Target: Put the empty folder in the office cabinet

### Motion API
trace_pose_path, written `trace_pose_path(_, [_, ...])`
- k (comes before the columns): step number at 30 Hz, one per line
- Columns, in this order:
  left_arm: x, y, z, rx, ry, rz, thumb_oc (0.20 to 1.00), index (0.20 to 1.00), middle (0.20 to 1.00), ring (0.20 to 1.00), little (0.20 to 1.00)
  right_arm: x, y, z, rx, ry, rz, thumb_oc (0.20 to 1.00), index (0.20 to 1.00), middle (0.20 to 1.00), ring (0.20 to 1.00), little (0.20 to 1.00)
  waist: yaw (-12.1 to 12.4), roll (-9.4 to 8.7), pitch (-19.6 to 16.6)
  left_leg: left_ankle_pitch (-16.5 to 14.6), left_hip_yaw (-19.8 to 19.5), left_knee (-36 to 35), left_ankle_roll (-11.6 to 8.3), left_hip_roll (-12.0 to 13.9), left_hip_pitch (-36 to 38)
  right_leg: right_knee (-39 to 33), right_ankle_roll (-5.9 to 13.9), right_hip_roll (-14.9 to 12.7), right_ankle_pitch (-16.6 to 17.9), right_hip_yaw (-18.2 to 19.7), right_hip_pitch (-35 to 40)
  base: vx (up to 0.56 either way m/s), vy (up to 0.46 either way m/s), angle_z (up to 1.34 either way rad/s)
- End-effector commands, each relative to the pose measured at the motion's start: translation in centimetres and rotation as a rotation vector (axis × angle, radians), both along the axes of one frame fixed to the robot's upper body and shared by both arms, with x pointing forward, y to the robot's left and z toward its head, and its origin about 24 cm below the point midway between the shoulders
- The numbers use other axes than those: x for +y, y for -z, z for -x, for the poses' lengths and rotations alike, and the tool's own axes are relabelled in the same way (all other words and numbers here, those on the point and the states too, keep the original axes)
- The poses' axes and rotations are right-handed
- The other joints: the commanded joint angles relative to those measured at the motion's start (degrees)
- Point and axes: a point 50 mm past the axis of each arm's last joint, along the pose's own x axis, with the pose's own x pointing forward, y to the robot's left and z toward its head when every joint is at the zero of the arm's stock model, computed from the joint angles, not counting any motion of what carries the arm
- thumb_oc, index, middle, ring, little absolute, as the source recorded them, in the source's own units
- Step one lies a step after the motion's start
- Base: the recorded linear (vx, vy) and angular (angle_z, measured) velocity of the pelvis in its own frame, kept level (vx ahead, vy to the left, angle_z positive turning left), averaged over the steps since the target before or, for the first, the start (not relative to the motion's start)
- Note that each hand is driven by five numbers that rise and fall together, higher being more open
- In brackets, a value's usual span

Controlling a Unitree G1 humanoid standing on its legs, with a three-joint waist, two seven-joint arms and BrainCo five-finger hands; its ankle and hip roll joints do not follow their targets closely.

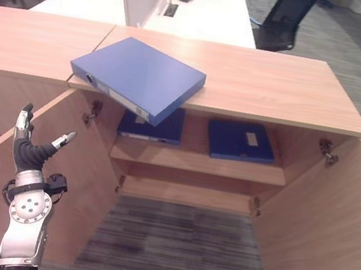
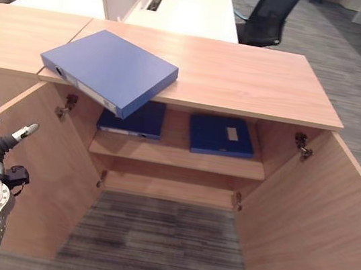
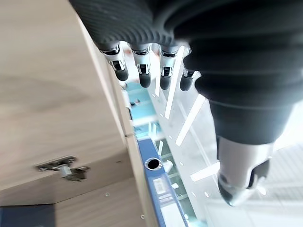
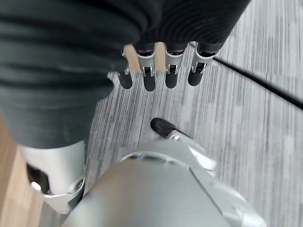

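Left hand [image 1: 28, 153] open and empty below the blue folder [image 1: 138, 76] overhanging the cabinet top [image 1: 262, 86], right hand [image 4: 161, 71] relaxed, empty, low: best gripped at the jutting corner, kept level, then slid onto the shelf [image 1: 197, 161] beside two stored folders [image 1: 241, 140].

My left hand [image 1: 29, 146], at the lower left of the frame, has silver fingers with dark tips under a dark ribbed cover. Below it I see a silver-grey forearm with a round plate dotted with small dark screws, ringed by a black band. My right hand [image 4: 161, 71] shows the same dark-tipped silver fingers and ribbed cover
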Motion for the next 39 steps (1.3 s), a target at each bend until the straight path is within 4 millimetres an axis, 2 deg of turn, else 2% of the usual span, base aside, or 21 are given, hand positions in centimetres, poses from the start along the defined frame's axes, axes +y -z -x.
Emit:
trace_pose_path(1, [-0.6, -4.5, 0.6, -0.174, 0.007, -0.185, 1.000, 1.000, 1.000, 1.000, 1.000, 1.3, 0.0, -1.3, -0.033, -0.048, -0.037, 1.000, 1.000, 1.000, 1.000, 1.000, 0.74, 0.52, 2.77, -3.61, -6.05, -0.03, 0.99, 0.55, -2.04, 5.71, 7.04, -3.73, -6.24, -1.14, 8.39, 0.06, 0.130, -0.15])
trace_pose_path(3, [-1.0, -5.2, 0.1, -0.214, -0.003, -0.215, 1.000, 1.000, 1.000, 1.000, 1.000, 1.5, 0.0, -1.5, -0.048, -0.034, -0.047, 1.000, 1.000, 1.000, 1.000, 1.000, 0.27, 0.25, 3.62, -3.68, -6.30, -0.03, 1.31, 0.54, -1.15, 8.18, 6.04, -2.35, -6.85, 0.87, 7.65, 0.06, 0.082, -0.13])
trace_pose_path(7, [-1.5, -6.4, -0.2, -0.273, -0.017, -0.279, 1.000, 1.000, 1.000, 1.000, 1.000, 1.2, -0.1, -1.7, -0.067, -0.039, -0.044, 1.000, 1.000, 1.000, 1.000, 1.000, -0.97, 1.01, 4.67, -3.78, -6.84, -0.03, 1.49, 0.47, -0.51, 6.56, 5.13, 1.55, -8.76, 4.15, 5.16, 0.04, 0.030, -0.01])
trace_pose_path(12, [-1.6, -6.7, -0.1, -0.297, -0.047, -0.317, 1.000, 1.000, 1.000, 1.000, 1.000, 1.2, -0.3, -2.4, -0.085, -0.072, -0.036, 1.000, 1.000, 1.000, 1.000, 1.000, -2.05, 1.16, 6.50, -4.16, -6.57, -0.03, 0.88, 1.52, 0.29, 2.08, 6.33, 4.91, -6.05, 7.50, 0.45, 0.05, -0.090, -0.05])
trace_pose_path(15, [-1.5, -6.4, -0.2, -0.287, -0.068, -0.323, 1.000, 1.000, 1.000, 1.000, 1.000, 1.4, -0.2, -2.2, -0.076, -0.090, -0.034, 1.000, 1.000, 1.000, 1.000, 1.000, -1.93, 0.08, 5.86, -4.44, -7.21, -0.03, 0.13, 1.82, 0.94, -0.62, 6.36, 6.04, -6.96, 7.12, 2.52, 0.13, -0.161, -0.07])
trace_pose_path(19, [-1.1, -5.5, 0.4, -0.268, -0.090, -0.290, 1.000, 1.000, 1.000, 1.000, 1.000, 1.5, 0.2, -0.9, -0.023, -0.115, -0.032, 1.000, 1.000, 1.000, 1.000, 1.000, -1.45, -0.41, 3.93, -4.65, -8.90, -0.03, -1.57, 4.94, 1.44, -3.06, 5.13, 8.94, -8.09, 6.49, 5.12, 0.17, -0.251, 0.16])
trace_pose_path(23, [-0.7, -5.1, 0.5, -0.263, -0.105, -0.265, 1.000, 1.000, 1.000, 1.000, 1.000, 0.8, 0.1, -0.9, -0.022, -0.091, -0.007, 1.000, 1.000, 1.000, 1.000, 1.000, -1.10, -0.30, 2.71, -4.37, -10.19, -0.03, -3.00, 7.58, 1.39, -4.52, 3.86, 11.53, -10.03, 5.79, 6.70, 0.14, -0.219, 0.20])
trace_pose_path(24, [-0.7, -5.1, 0.6, -0.264, -0.109, -0.260, 1.000, 1.000, 1.000, 1.000, 1.000, 0.8, 0.0, -1.3, -0.031, -0.096, -0.002, 1.000, 1.000, 1.000, 1.000, 1.000, -0.85, -0.38, 2.38, -4.18, -10.46, -0.03, -3.45, 8.43, 1.54, -4.49, 3.31, 12.44, -10.88, 5.86, 7.13, 0.13, -0.273, 0.22])
trace_pose_path(25, [-0.6, -5.1, 0.5, -0.279, -0.119, -0.241, 1.000, 1.000, 1.000, 1.000, 1.000, 0.6, -0.2, -2.0, -0.057, -0.096, 0.013, 1.000, 1.000, 1.000, 1.000, 1.000, -0.34, -0.45, 3.19, -3.74, -11.14, 3.51, -4.75, 10.36, 0.18, -3.73, 1.68, 13.98, -12.93, 5.67, 8.14, 0.09, -0.336, 0.22])
trace_pose_path(26, [-0.7, -5.2, 0.2, -0.287, -0.109, -0.230, 1.000, 1.000, 1.000, 1.000, 1.000, 0.4, -0.3, -2.5, -0.076, -0.096, 0.025, 1.000, 1.000, 1.000, 1.000, 1.000, 0.05, -0.90, 4.47, -3.09, -11.47, 9.35, -5.41, 10.70, -2.84, -2.86, 0.73, 14.08, -13.70, 5.37, 8.46, -0.02, -0.333, 0.29])
trace_pose_path(27, [-0.8, -5.5, 0.1, -0.299, -0.106, -0.231, 1.000, 1.000, 1.000, 1.000, 1.000, 0.0, -0.5, -2.9, -0.096, -0.086, 0.043, 1.000, 1.000, 1.000, 1.000, 1.000, 0.98, -1.20, 6.24, -1.17, -12.47, 16.22, -6.15, 10.66, -6.74, -2.07, -0.14, 14.14, -14.20, 4.76, 9.04, -0.14, -0.196, 0.66])
trace_pose_path(28, [-1.0, -5.8, -0.2, -0.322, -0.109, -0.235, 1.000, 1.000, 1.000, 1.000, 1.000, -0.9, -0.8, -3.4, -0.108, -0.066, 0.079, 1.000, 1.000, 1.000, 1.000, 1.000, 1.11, -1.68, 7.13, 0.03, -12.48, 19.26, -5.71, 10.67, -11.33, -1.76, -0.57, 13.74, -15.30, 2.58, 9.52, -0.10, -0.127, 0.79])
trace_pose_path(29, [-1.0, -5.8, -0.2, -0.323, -0.109, -0.234, 1.000, 1.000, 1.000, 1.000, 1.000, -0.9, -0.9, -3.5, -0.109, -0.065, 0.079, 1.000, 1.000, 1.000, 1.000, 1.000, 0.95, -1.68, 7.10, 0.12, -12.66, 19.13, -5.70, 10.59, -11.41, -1.74, -0.57, 13.69, -15.39, 2.36, 9.49, -0.03, -0.020, 0.85])
trace_pose_path(30, [-1.2, -5.7, -0.2, -0.318, -0.102, -0.243, 1.000, 1.000, 1.000, 1.000, 1.000, -1.6, -0.9, -3.2, -0.092, -0.063, 0.099, 1.000, 1.000, 1.000, 1.000, 1.000, 0.96, -1.69, 6.74, -0.72, -11.43, 16.06, -5.23, 11.17, -11.68, -1.90, -0.21, 13.58, -15.65, 1.54, 10.07, 0.06, 0.047, 0.50])
trace_pose_path(32, [-1.1, -5.6, -0.2, -0.303, -0.111, -0.256, 1.000, 1.000, 1.000, 1.000, 1.000, -2.5, -1.2, -3.1, -0.091, -0.053, 0.128, 1.000, 1.000, 1.000, 1.000, 1.000, 0.96, -1.52, 6.11, 0.89, -9.27, 9.89, -4.82, 11.75, -11.04, -2.25, 0.43, 13.16, -15.36, 0.54, 10.64, 0.08, 0.084, 0.57])
trace_pose_path(34, [-0.7, -5.1, 0.1, -0.267, -0.133, -0.283, 1.000, 1.000, 1.000, 1.000, 1.000, -2.3, -1.0, -2.6, -0.084, -0.031, 0.116, 1.000, 1.000, 1.000, 1.000, 1.000, 0.44, -0.67, 4.14, 2.01, -9.25, 3.98, -4.95, 11.28, -9.20, -2.62, 1.32, 12.81, -15.25, 0.58, 11.09, 0.13, 0.181, 0.31])
trace_pose_path(36, [-0.4, -5.0, 0.4, -0.243, -0.142, -0.322, 1.000, 1.000, 1.000, 1.000, 1.000, -1.7, -0.7, -1.8, -0.063, -0.035, 0.096, 1.000, 1.000, 1.000, 1.000, 1.000, 0.33, -0.49, 2.67, 2.38, -9.16, 0.79, -4.69, 10.24, -7.29, -3.18, 1.82, 11.79, -14.74, 0.24, 11.49, 0.15, 0.236, -0.01])
trace_pose_path(39, [-0.1, -5.0, 0.8, -0.223, -0.153, -0.360, 1.000, 1.000, 1.000, 1.000, 1.000, -1.1, -0.5, -1.7, -0.059, -0.037, 0.074, 1.000, 1.000, 1.000, 1.000, 1.000, 0.62, -0.58, 1.92, 1.68, -8.92, -0.03, -4.22, 8.93, -5.78, -3.56, 2.59, 10.56, -14.09, 0.50, 11.70, 0.07, 0.166, -0.03])
